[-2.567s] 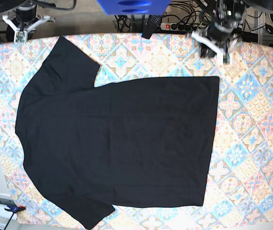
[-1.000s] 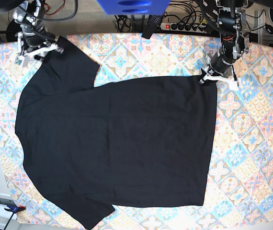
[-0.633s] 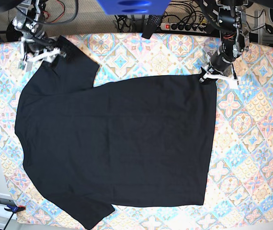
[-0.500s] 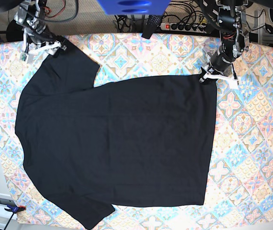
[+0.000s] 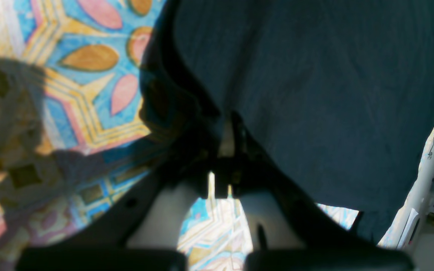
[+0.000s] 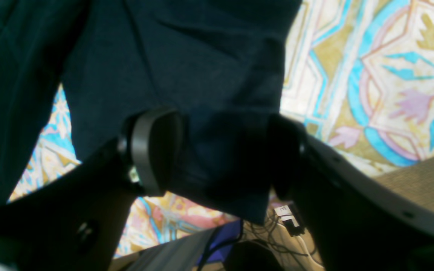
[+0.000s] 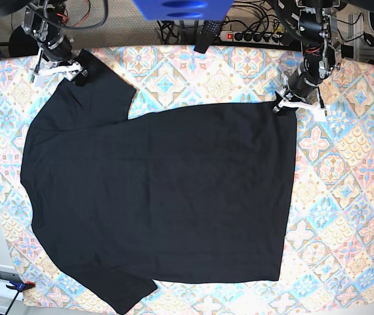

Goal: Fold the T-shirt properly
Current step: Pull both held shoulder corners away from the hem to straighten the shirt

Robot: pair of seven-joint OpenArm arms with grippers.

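While your left gripper pinches the far hem corner of the T-shirt, spread flat along the patterned tablecloth, your right gripper straddles the far sleeve's edge, fingers parted, nothing gripped.

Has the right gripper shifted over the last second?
No. The right gripper has stayed in place, at the T-shirt's sleeve.

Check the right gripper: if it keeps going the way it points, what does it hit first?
Most likely the T-shirt: the right gripper is open, with the sleeve edge already between its jaws. The patterned tablecloth lies beneath; depth is unclear.
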